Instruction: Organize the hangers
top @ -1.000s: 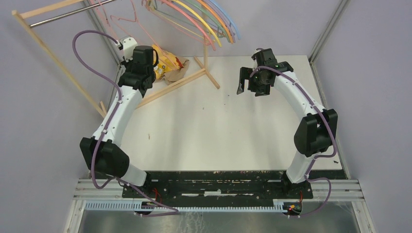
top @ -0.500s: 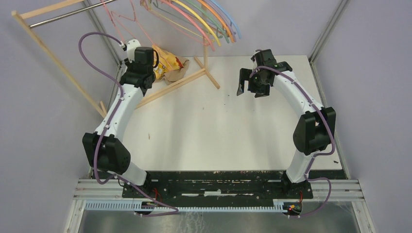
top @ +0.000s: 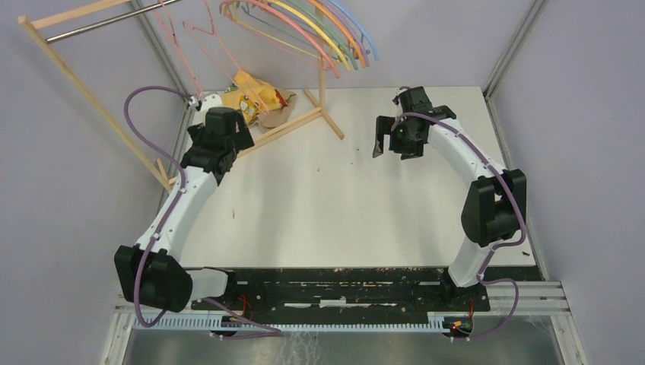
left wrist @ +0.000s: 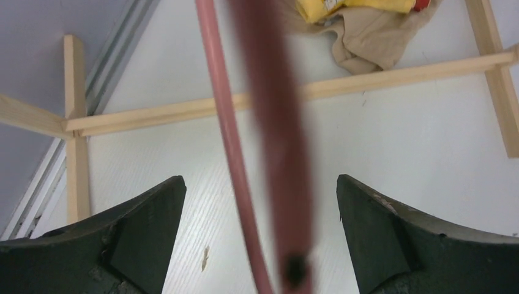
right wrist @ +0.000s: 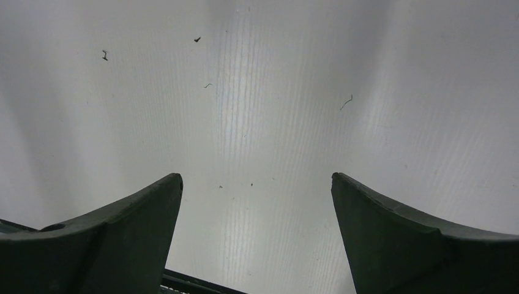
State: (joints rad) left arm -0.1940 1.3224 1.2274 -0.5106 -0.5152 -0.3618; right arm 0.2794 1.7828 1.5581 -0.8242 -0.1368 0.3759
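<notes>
Several hangers (top: 323, 30) in pink, yellow, green and blue hang bunched at the top middle. A lone pink hanger (top: 199, 46) hangs further left, above my left gripper (top: 205, 103). In the left wrist view its thin pink bar (left wrist: 227, 135) and a thicker blurred bar (left wrist: 276, 122) run down between the wide-apart jaws of the left gripper (left wrist: 260, 196) and touch neither finger. My right gripper (top: 392, 139) hovers open over the bare white table, and the right wrist view shows nothing inside this gripper (right wrist: 257, 184).
The wooden-framed rack (top: 91, 95) with its metal rail (top: 99, 23) leans at the back left, its floor bars (left wrist: 398, 76) crossing the table. A yellow packet (top: 255, 91) on beige fabric (left wrist: 373, 43) lies by the rack's foot. Metal posts line both table sides.
My left gripper went from shut to wide open, letting go of the pink hanger, and the left arm drew back toward the near side. The right arm barely shifted.
</notes>
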